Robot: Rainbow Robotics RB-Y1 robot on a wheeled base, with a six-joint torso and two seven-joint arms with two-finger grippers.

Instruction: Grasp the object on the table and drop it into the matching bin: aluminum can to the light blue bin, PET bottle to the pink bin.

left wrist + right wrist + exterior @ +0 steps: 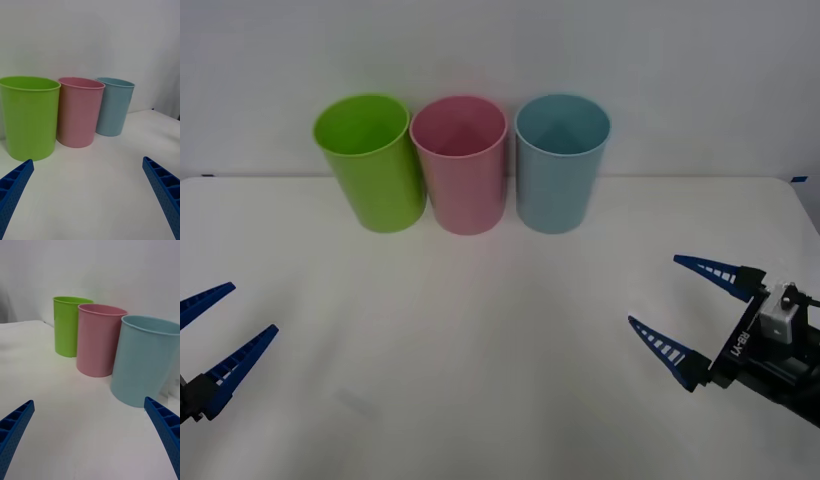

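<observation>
Three tall bins stand in a row at the back of the white table (480, 360). The light blue bin (562, 163) (144, 360) (113, 107) is at the right, with the pink bin (460, 164) (98, 339) (78, 111) in the middle. The aluminum can and the PET bottle are out of view. My right gripper (654, 290) (88, 400) hovers open and empty over the table's front right. My left gripper (252, 308) (87, 159) is open and empty at the front left.
A lime green bin (370, 160) (67, 326) (29, 118) stands left of the pink one, nearly touching it. A pale wall rises just behind the bins. Bare tabletop lies between the two grippers and the bins.
</observation>
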